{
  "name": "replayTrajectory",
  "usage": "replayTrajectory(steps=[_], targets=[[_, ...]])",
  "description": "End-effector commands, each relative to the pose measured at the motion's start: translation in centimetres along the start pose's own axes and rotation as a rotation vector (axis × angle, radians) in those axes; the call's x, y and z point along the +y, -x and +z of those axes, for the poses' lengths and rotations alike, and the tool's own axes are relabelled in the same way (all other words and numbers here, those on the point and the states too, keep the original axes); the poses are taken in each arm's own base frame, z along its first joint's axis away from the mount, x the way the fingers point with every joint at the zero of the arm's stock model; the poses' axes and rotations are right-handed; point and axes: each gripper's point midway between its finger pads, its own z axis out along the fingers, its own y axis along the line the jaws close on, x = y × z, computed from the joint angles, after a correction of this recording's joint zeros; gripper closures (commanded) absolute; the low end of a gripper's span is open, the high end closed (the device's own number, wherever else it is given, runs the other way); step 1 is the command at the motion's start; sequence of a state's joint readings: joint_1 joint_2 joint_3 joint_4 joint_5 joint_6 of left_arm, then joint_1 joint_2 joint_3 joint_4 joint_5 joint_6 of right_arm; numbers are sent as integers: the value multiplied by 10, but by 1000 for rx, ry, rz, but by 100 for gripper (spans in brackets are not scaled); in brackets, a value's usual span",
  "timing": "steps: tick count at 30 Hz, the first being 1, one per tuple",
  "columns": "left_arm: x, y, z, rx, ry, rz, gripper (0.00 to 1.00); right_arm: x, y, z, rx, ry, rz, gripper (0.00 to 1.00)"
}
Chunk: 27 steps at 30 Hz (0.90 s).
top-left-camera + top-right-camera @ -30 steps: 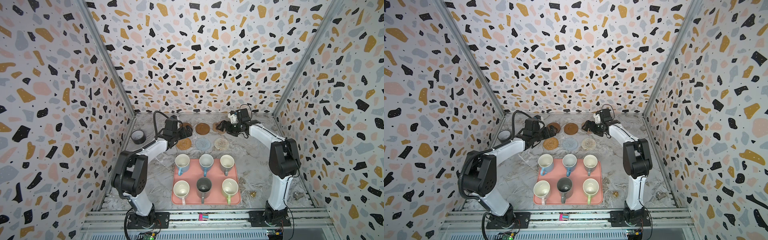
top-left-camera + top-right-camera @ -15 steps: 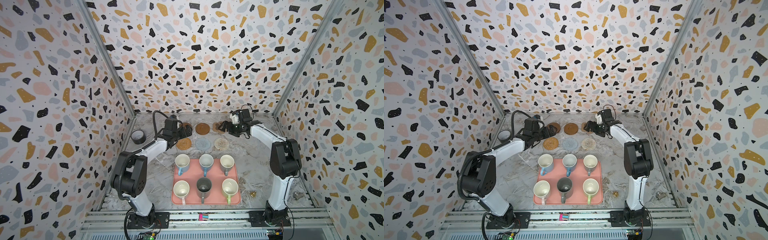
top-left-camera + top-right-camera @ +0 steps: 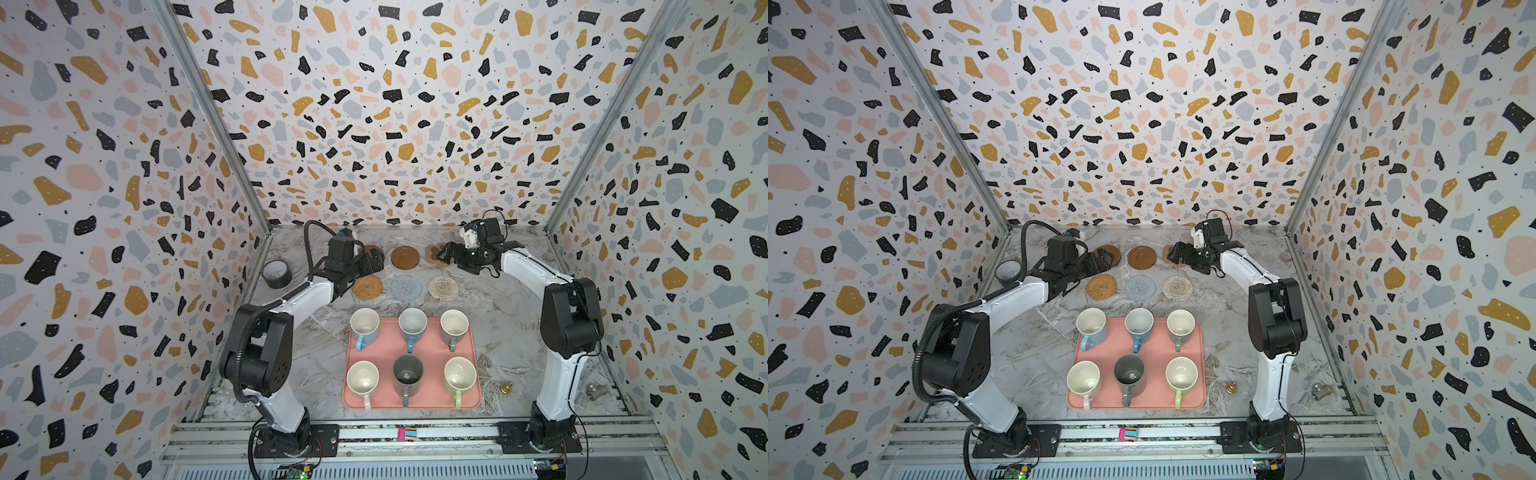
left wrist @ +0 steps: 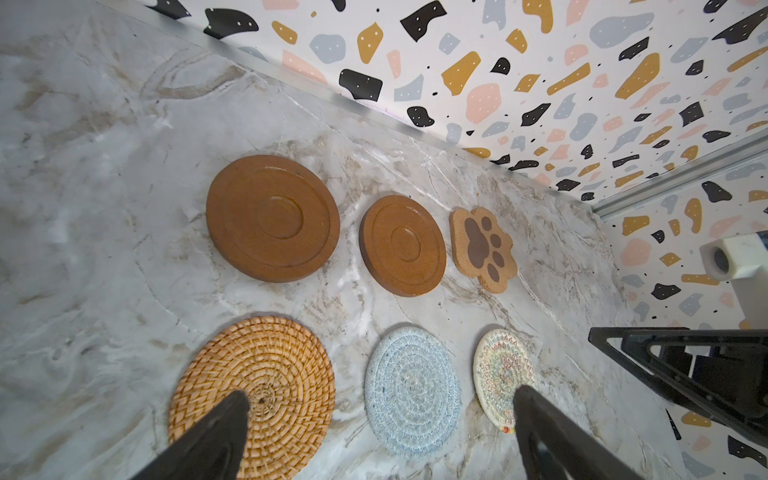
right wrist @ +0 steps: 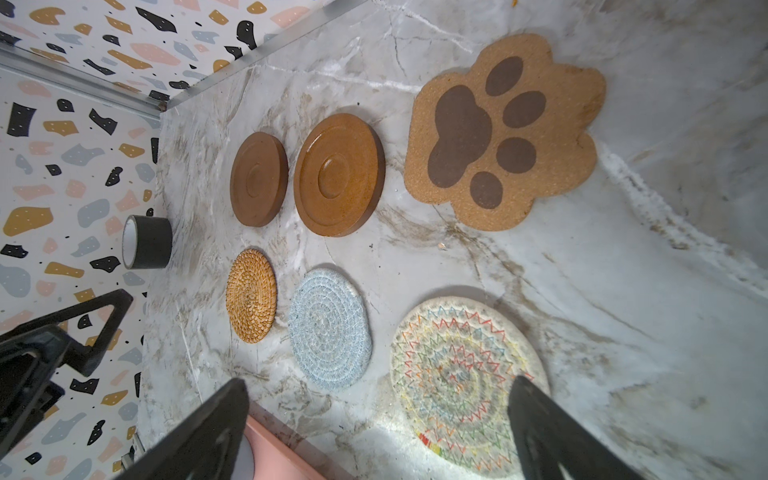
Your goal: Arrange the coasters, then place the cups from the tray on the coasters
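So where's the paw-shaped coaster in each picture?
Top view: paw coaster, back row's right end, partly hidden.
Top view: same spot, partly hidden.
Left wrist: in full, back row's end.
Right wrist: in full, large.
Landmark: the brown disc beside it, in all four.

Bright, even light casts soft shadows; wrist views bulge at the edges and blur close up.

Left arm (image 3: 307, 291), right arm (image 3: 536, 266): white link shells (image 3: 557, 382), black joint housings (image 3: 259, 353), looped black cable (image 3: 306, 249), black triangular-frame fingers (image 4: 216, 432), bolted black base plate (image 3: 326, 436).
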State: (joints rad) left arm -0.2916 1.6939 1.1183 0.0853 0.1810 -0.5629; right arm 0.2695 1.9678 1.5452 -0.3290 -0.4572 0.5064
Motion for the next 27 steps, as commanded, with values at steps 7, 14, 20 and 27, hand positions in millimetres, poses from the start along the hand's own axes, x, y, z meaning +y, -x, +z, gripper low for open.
replayTrajectory(steps=[7,14,20,27], targets=[[-20,36,-29,-173,-75,28,0,9,20,-33,-85,-8,-37,1],[-26,57,-51,-286,-83,60,0,-5,31,-54,-167,-63,-29,1],[-16,72,-74,-376,-55,53,1,-23,40,-86,-281,-104,1,1],[8,88,-104,-477,15,50,1,-51,44,-122,-394,-188,19,1]])
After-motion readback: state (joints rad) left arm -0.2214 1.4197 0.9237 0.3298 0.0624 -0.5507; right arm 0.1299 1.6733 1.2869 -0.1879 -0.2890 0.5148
